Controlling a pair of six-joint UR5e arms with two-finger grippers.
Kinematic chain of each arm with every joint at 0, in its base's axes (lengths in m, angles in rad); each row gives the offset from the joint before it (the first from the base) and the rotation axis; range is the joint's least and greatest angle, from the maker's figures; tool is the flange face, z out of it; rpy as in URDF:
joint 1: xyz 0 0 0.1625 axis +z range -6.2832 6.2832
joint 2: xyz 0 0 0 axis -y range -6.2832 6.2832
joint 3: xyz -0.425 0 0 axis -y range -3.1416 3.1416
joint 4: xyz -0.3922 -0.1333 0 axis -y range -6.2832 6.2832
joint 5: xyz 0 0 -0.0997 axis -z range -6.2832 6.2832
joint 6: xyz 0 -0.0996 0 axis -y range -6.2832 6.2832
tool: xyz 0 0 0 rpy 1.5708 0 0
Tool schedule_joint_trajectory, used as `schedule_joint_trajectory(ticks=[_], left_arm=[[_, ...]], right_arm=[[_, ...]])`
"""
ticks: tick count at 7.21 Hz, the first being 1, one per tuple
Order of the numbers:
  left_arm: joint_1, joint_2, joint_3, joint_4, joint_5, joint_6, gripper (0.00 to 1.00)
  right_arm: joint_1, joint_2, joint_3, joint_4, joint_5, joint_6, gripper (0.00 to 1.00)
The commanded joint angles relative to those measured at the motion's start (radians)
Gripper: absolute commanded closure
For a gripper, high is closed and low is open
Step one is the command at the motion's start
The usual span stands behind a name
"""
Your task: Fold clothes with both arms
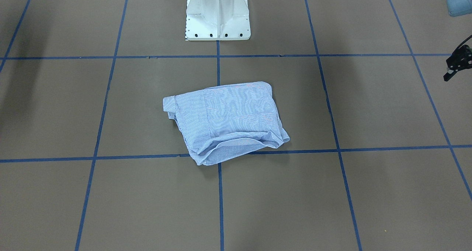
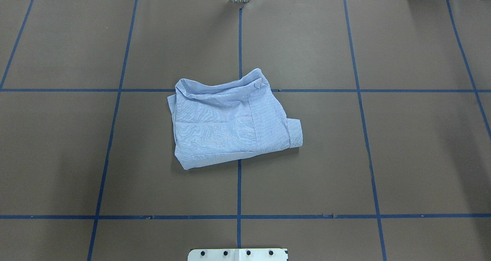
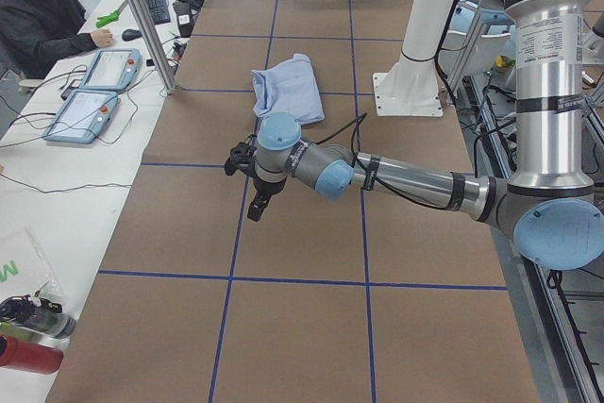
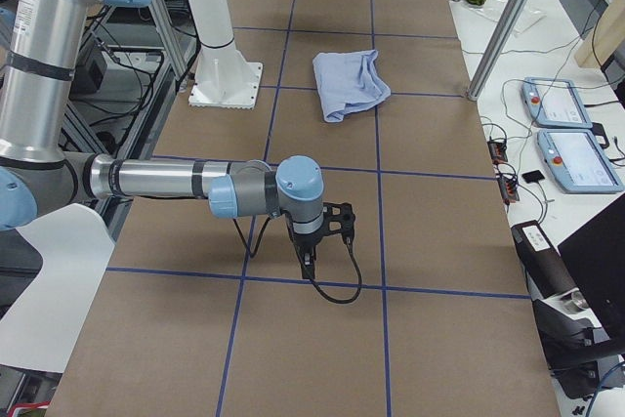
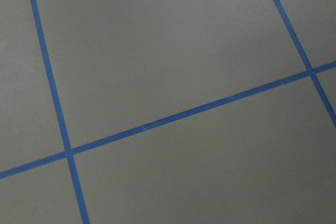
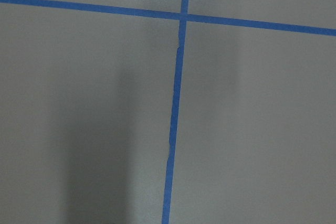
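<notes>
You could not tell how open the left tool [image 1: 453,69] or right tool [image 4: 307,259] was. Neither touched the folded shirt [image 2: 230,123]. In the overhead view it lay longways across mid-frame, cuff pointing right.

the shirt [image 2: 230,127] is light blue with fine white stripes all over. the table [image 2: 383,157] is flat brown, crossed by a grid of blue tape lines [image 2: 239,192]. the pedestal base [image 1: 217,15] is white. the left arm [image 3: 415,179] and the right arm [image 4: 156,180] are silver-grey tubes with light-blue joint caps [image 3: 279,129]. the left gripper [image 3: 255,209] and the right gripper [image 4: 307,262] are black, like the cables [image 4: 332,290].
</notes>
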Motion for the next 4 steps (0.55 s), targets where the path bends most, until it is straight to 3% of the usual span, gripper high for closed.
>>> schedule_joint_trajectory(ticks=[1, 4], left_arm=[[-0.157, 0.012, 0.001, 0.222, -0.018, 0.154, 0.00], [-0.167, 0.052, 0.073, 0.306, -0.015, 0.156, 0.00]], right_arm=[[-0.003, 0.027, -0.010, -0.006, 0.008, 0.004, 0.00], [-0.006, 0.043, -0.021, -0.004, 0.008, 0.003, 0.00]])
